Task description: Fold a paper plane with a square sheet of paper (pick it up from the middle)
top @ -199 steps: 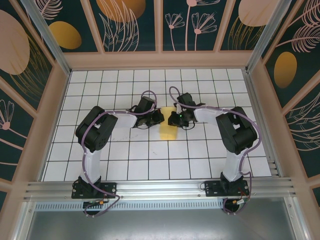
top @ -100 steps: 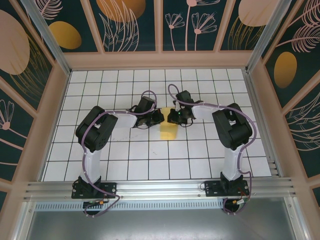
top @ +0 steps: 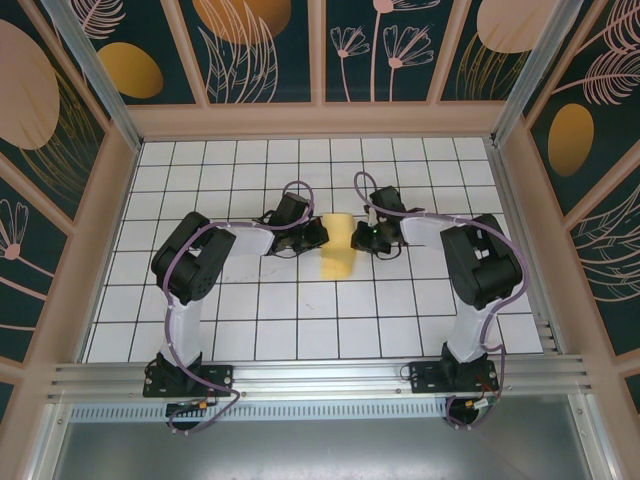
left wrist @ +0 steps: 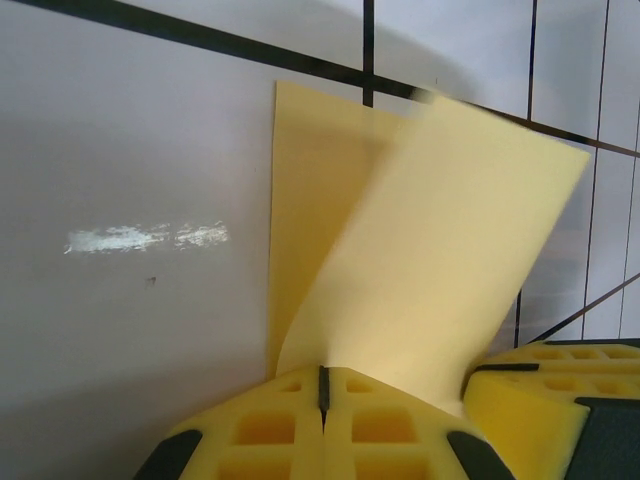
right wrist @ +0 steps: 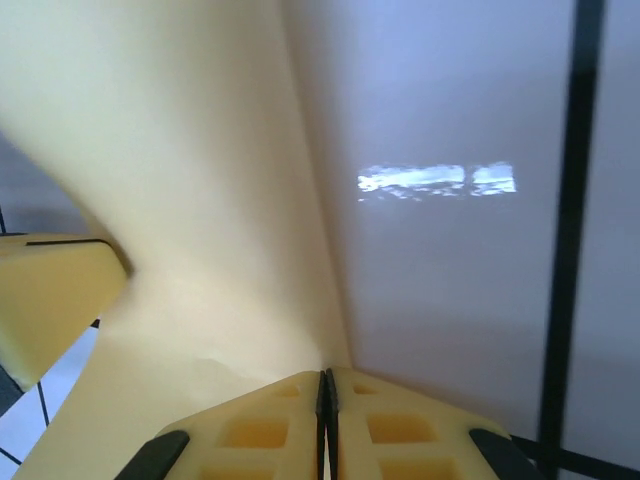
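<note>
The left claw [top: 318,234] sits near the middle of the white gridded desk [top: 250,300], its tip touching the left edge of the square sheet of paper [top: 338,250]. From its own wrist camera, its two yellow fingers [left wrist: 270,430] are pressed together with only a thin seam between them. The sheet's near end meets that seam, so the claw is pinching the paper.

From that pinch, one yellow layer lies flat on the desk, running away to a grid line. A second layer lifts off it as a slanted flap leaning to the right. In the top view the sheet is a narrow yellow strip, folded over, lying between the two claws. Its far end is raised and curled, and its near end lies flat on the tiles.

The right claw [top: 364,238] touches the strip's right edge near the middle of its length. In its wrist view its fingers [right wrist: 400,430] are also closed tight, and the paper tapers down into them, but it slides over the sheet without gripping it. A finger of the left claw shows just beside it at the left edge of that view.

Compared with a second ago, the right claw has drawn back to the right, off the top of the strip. This has uncovered the far part of the paper that it hid before. The right arm's elbow has swung right as well. The left claw has not moved.
</note>
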You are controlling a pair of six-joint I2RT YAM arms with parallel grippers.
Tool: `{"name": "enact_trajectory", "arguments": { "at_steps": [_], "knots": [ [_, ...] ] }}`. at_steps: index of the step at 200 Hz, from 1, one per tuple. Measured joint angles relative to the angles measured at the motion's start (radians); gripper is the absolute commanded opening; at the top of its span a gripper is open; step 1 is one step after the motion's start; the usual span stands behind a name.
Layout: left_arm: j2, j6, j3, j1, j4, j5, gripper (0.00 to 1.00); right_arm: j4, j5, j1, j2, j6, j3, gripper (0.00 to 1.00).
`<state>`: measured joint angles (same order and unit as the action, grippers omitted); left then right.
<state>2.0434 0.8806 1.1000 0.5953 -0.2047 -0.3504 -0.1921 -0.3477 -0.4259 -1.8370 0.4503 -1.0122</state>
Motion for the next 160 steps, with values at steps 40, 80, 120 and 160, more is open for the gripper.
{"name": "enact_trajectory", "arguments": {
  "at_steps": [40,80,120,160],
  "knots": [
    [0.0,-0.001,0.0,0.0,0.0,0.0,0.0,0.005,0.005,-0.006,0.072,0.0,0.0,0.11],
    [0.0,-0.004,0.002,0.0,0.001,0.0,0.0,0.026,-0.047,-0.039,0.082,0.0,-0.033,0.11],
    [0.001,-0.004,0.003,0.001,0.003,0.001,0.0,0.027,-0.105,-0.078,0.005,0.0,-0.031,0.11],
    [0.001,-0.004,0.003,0.001,0.003,0.003,0.0,0.03,-0.126,-0.072,0.001,-0.001,0.044,0.11]
  ]
}}
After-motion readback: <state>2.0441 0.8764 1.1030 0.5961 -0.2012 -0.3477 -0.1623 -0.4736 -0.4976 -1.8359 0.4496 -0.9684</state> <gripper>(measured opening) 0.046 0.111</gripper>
